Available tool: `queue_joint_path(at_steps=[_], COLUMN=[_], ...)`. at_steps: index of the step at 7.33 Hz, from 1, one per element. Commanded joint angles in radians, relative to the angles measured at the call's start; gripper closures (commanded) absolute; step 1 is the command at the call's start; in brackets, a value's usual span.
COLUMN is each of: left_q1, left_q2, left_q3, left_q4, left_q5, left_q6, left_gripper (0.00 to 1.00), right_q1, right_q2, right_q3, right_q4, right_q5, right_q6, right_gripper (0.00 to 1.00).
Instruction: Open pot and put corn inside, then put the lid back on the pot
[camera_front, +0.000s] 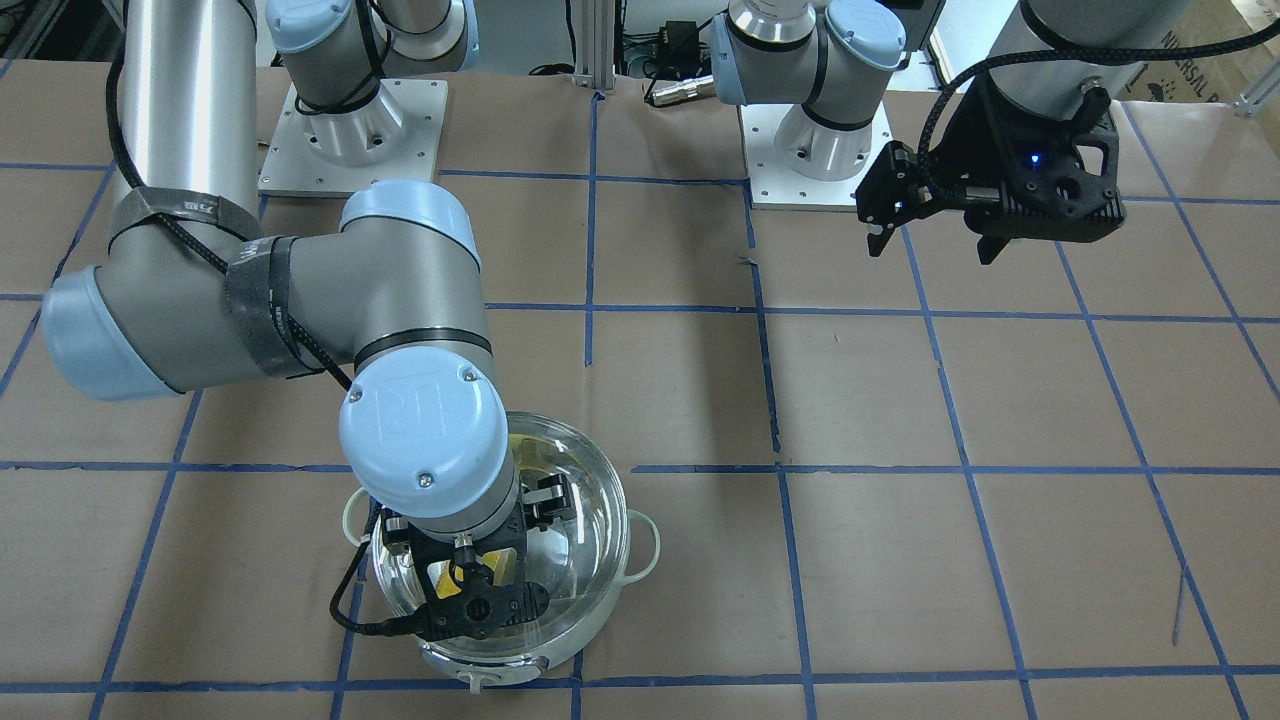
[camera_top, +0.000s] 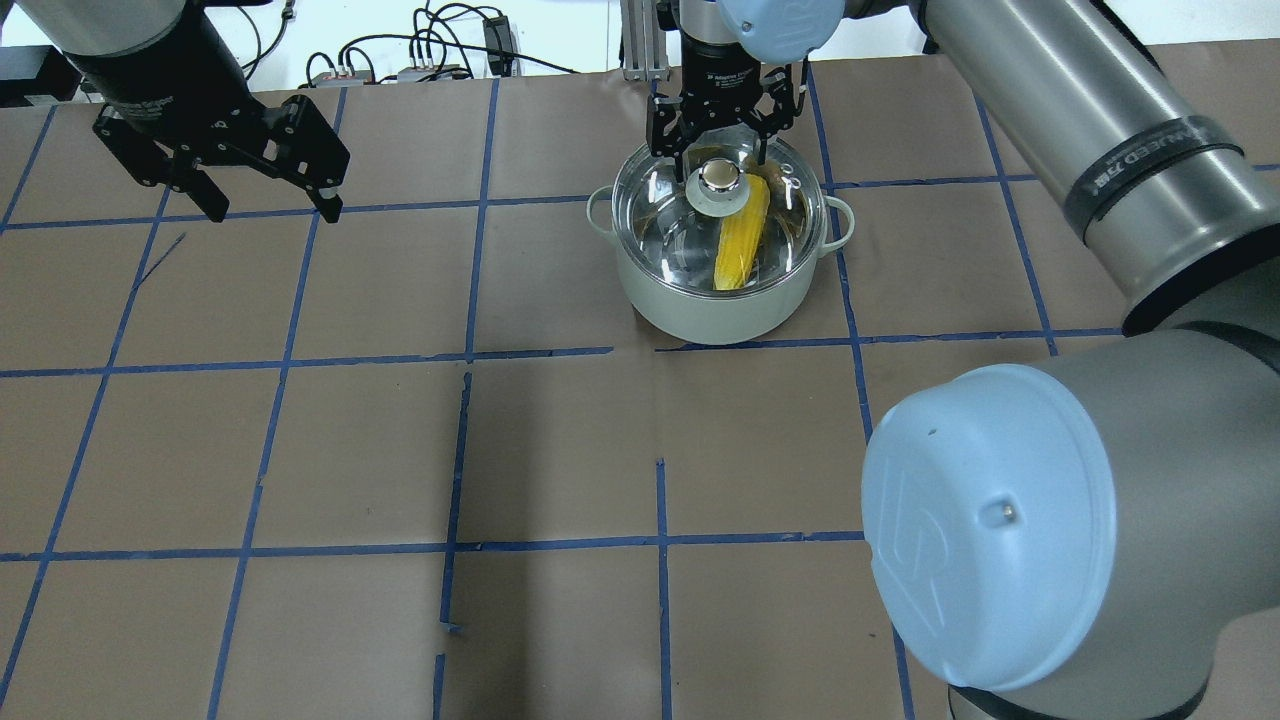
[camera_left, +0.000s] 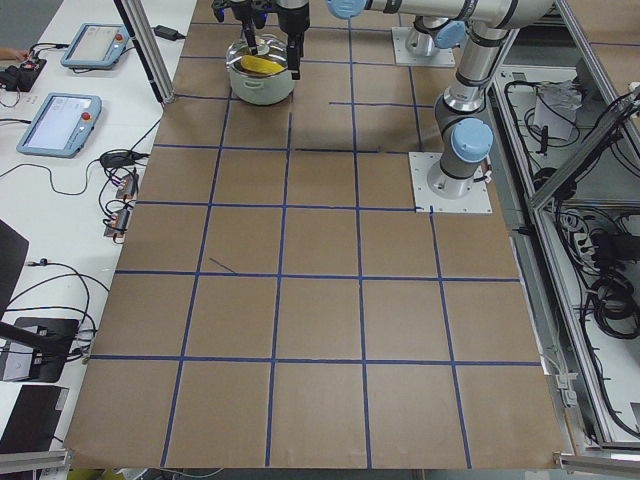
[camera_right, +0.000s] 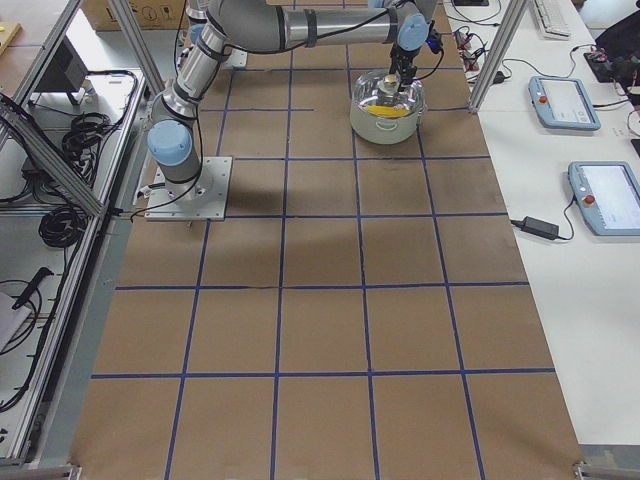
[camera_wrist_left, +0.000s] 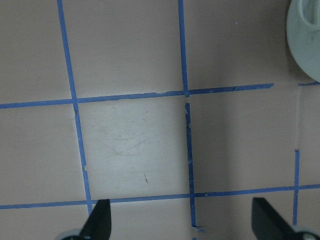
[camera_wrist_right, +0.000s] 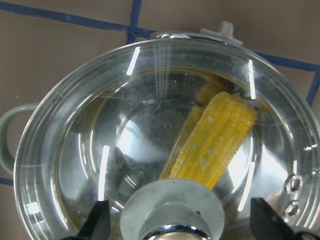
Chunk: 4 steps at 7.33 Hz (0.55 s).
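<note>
The steel pot stands at the far middle of the table with the clear glass lid sitting on it. The yellow corn lies inside, seen through the glass, also in the right wrist view. My right gripper hangs open just over the lid, its fingers spread on either side of the pale knob without touching it. My left gripper is open and empty, raised above the table far to the left; the pot's edge shows in its wrist view.
Brown paper with a blue tape grid covers the table. My right arm's elbow looms over the near right. The arm bases stand at the robot's edge. Control tablets lie on side tables.
</note>
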Motion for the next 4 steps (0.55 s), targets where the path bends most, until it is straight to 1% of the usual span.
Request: queue_joint_path(at_steps=[1, 4], left_q1=[0.000, 0.000], left_q2=[0.000, 0.000], left_q3=[0.000, 0.000], left_q4=[0.000, 0.000], left_q5=[0.000, 0.000], left_q6=[0.000, 0.000], left_gripper=[0.00, 0.00], right_q1=[-0.008, 0.002], right_q2=[-0.010, -0.005], right_q3=[0.002, 0.005], right_q4=[0.013, 0.013], right_q5=[-0.046, -0.080], right_q6=[-0.009, -0.028], right_gripper=[0.01, 0.01])
